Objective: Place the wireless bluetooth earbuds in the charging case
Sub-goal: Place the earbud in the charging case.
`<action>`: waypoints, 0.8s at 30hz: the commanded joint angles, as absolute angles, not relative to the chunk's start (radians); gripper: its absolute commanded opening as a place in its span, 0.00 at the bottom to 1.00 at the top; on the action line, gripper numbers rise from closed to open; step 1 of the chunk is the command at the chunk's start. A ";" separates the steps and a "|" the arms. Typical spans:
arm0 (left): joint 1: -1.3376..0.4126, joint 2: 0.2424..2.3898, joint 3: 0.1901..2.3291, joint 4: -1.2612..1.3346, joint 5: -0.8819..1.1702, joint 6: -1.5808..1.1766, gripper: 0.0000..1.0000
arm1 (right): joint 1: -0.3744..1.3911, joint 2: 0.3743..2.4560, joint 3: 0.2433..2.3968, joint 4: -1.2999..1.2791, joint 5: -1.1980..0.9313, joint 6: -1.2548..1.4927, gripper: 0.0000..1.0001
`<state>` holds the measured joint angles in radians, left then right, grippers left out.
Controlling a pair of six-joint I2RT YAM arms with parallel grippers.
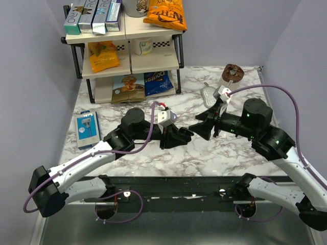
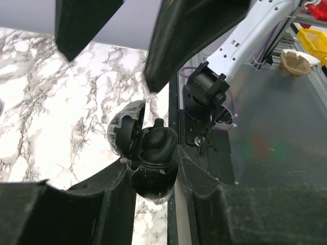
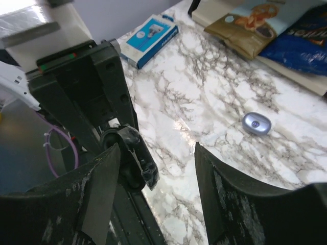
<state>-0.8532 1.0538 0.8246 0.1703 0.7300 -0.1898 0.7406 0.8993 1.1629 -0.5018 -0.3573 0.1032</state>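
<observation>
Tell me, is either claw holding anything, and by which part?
The left claw pinches the open charging case by its base's sides; the right claw holds nothing.

Camera layout: one overhead, two wrist-mounted.
The top view looks down from behind both arms [image 1: 82, 166] over the whole table [image 1: 153, 158]. Each wrist view looks along its own fingers [image 2: 76, 214] at close range; both show the case [image 2: 153, 163].

Left claw [image 2: 153, 172] clamped tight — right claw [image 3: 156, 152] spread wide.
</observation>
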 commanded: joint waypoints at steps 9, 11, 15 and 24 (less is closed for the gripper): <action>-0.857 1.134 0.923 0.137 0.681 -0.270 0.00 | 0.773 0.870 1.170 -0.500 -0.417 0.031 0.43; -0.857 1.138 0.930 0.138 0.684 -0.276 0.00 | 0.784 0.879 1.178 -0.518 -0.414 0.023 0.43; -0.857 1.150 0.939 0.138 0.693 -0.284 0.00 | 0.793 0.891 1.183 -0.517 -0.403 0.020 0.45; -0.857 1.152 0.943 0.123 0.696 -0.284 0.00 | 0.796 0.907 1.181 -0.526 -0.373 0.011 0.48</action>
